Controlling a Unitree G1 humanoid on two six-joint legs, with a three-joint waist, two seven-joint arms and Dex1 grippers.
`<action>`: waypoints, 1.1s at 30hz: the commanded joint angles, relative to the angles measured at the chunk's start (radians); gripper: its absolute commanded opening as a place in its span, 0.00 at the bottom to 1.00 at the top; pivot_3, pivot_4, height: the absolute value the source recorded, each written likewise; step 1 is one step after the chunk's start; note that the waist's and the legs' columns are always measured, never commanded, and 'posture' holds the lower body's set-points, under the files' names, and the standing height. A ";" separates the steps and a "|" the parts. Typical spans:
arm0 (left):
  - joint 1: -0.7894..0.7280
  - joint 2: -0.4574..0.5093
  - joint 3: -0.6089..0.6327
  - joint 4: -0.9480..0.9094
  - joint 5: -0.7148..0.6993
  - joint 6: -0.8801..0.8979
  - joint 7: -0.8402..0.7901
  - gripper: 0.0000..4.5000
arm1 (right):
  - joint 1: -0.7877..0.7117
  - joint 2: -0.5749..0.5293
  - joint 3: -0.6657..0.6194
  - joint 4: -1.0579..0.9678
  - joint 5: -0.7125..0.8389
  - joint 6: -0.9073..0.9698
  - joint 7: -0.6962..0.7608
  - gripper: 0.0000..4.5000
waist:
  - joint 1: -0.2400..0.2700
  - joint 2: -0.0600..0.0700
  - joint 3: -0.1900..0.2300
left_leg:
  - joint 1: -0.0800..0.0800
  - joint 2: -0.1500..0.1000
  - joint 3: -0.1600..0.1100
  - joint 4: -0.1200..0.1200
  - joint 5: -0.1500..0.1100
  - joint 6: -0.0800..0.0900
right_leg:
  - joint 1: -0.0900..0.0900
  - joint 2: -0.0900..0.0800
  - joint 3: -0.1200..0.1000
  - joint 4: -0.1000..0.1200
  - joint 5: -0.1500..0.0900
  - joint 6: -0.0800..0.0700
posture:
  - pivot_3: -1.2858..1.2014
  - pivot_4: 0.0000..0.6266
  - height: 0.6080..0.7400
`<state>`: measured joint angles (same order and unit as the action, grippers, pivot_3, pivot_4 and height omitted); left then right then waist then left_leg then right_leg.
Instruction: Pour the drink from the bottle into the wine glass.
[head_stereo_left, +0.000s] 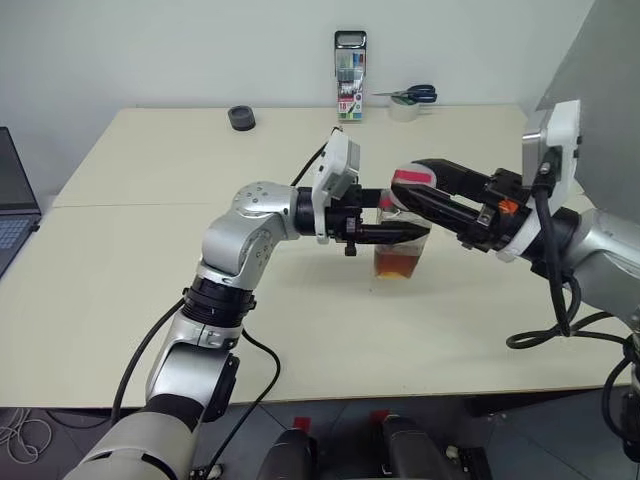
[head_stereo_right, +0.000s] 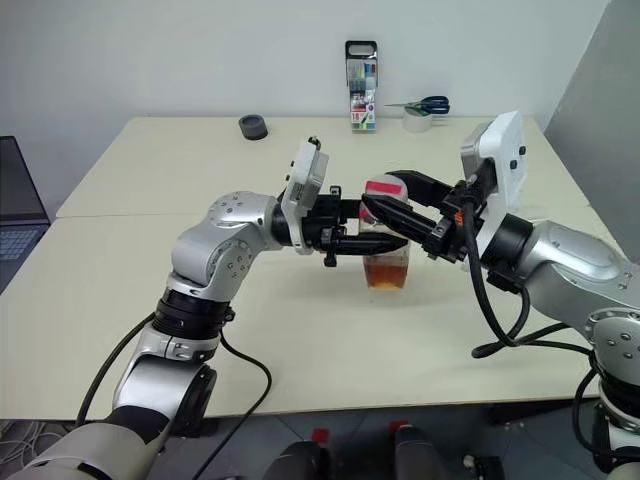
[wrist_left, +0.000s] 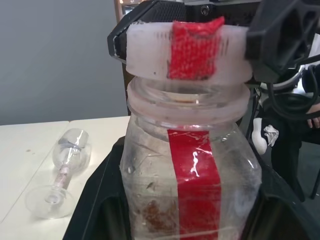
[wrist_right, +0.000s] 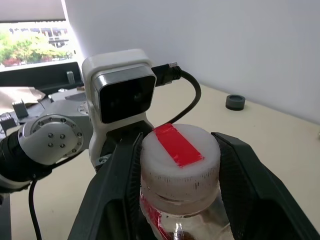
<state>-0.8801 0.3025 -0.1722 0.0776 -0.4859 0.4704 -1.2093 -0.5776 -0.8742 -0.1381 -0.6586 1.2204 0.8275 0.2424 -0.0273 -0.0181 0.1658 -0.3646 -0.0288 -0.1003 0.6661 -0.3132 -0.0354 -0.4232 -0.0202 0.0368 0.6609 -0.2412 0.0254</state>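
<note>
A: Where is the bottle (head_stereo_left: 402, 250) now?

B: Held up above the surface (head_stereo_left: 150, 250), between the two arms. The left pincer (head_stereo_left: 405, 233) is pinching its body from the side, and the right pincer (wrist_right: 175, 170) is clamped on the cap (wrist_right: 179, 150), one finger on each side.

A: How will it handle?

B: Light, I'd judge. The drink (head_stereo_left: 398, 266) fills only the lowest part. The clear plastic walls look thin, so a hard squeeze could dent them. The flat sides give the left pincer a steady hold. The cap is ribbed along its lower edge, which should help the grip when it is twisted.

A: And the glass (wrist_left: 64, 175)?

B: It lies on its side on the surface, in the left wrist view, apart from the bottle. It is thin and fragile, and its round bowl could let it roll. I'd take it by the stem, gently, and stand it up before pouring.
</note>
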 joint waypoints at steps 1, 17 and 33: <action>-0.007 0.009 0.018 -0.021 -0.016 -0.009 -0.010 0.47 | -0.008 -0.046 -0.092 0.005 -0.089 -0.043 0.035 0.40 | 0.000 0.000 0.000 | 0.000 0.000 0.000 0.000 0.000 0.000 | 0.000 0.000 0.000 0.000 0.000 0.000 | 0.52 0.24 1.00; -0.008 0.012 0.017 -0.013 -0.019 -0.020 -0.013 0.47 | 0.010 -0.028 -0.130 0.034 0.171 -0.010 -0.157 0.40 | 0.000 0.000 0.000 | 0.000 0.000 0.000 0.000 0.000 0.000 | 0.000 0.000 0.001 0.000 0.000 0.000 | 0.52 0.24 1.00; 0.018 0.023 0.019 -0.037 -0.013 -0.016 0.007 0.47 | 0.485 0.132 -0.105 -0.015 -0.391 -0.134 -0.215 0.40 | 0.002 0.000 0.000 | 0.001 0.000 0.001 0.000 0.001 -0.001 | 0.001 0.000 0.002 0.001 0.000 0.000 | 0.52 0.24 1.00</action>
<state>-0.8541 0.3256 -0.1641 0.0847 -0.4884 0.4584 -1.2089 -0.1116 -0.7575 -0.2609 -0.6814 0.9232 0.7291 0.0592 -0.0255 -0.0184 0.1656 -0.3639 -0.0289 -0.0992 0.6665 -0.3124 -0.0368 -0.4222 -0.0200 0.0385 0.6618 -0.2413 0.0258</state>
